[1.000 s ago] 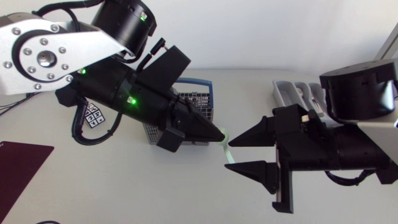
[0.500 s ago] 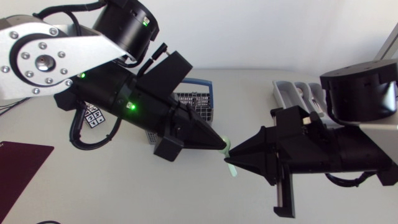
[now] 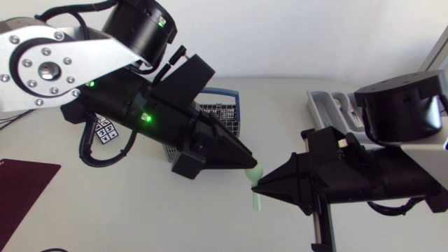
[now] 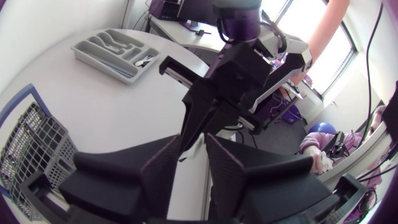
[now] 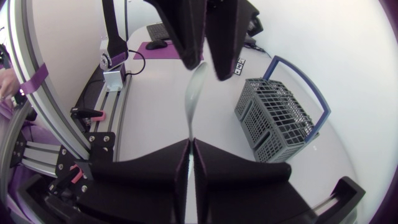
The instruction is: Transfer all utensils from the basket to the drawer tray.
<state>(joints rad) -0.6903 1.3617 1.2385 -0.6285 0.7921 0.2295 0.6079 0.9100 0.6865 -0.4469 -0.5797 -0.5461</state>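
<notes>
Here's the hand-over, up in the air over the table (image 3: 140, 210). My left gripper (image 3: 246, 164) comes down at a slant from the basket (image 3: 225, 110) side, its fingers pinched together on the upper, broader end of the pale green utensil (image 3: 256, 199). That utensil hangs nearly upright, clear of the table, between the basket and the drawer tray (image 3: 320, 106) and touching neither.

From the other side my right gripper (image 3: 260, 187) has its tips on the slim lower stretch. In the right wrist view the two fingers stand almost flush, with the handle running straight down into the seam between them, so I read it as clamped on too. Both tools hold the one piece, tip to tip, one end each.

Why share it? The basket sits under my left arm and the tray is off to my right, beside the right arm, so a pass in the middle looks like the sensible route. Holding it upright gives each gripper its own length to grip without the fingers fouling each other.

My judgement is that the left should let go only once the right's hold is firm, because such a thin handle could twist or slip.
</notes>
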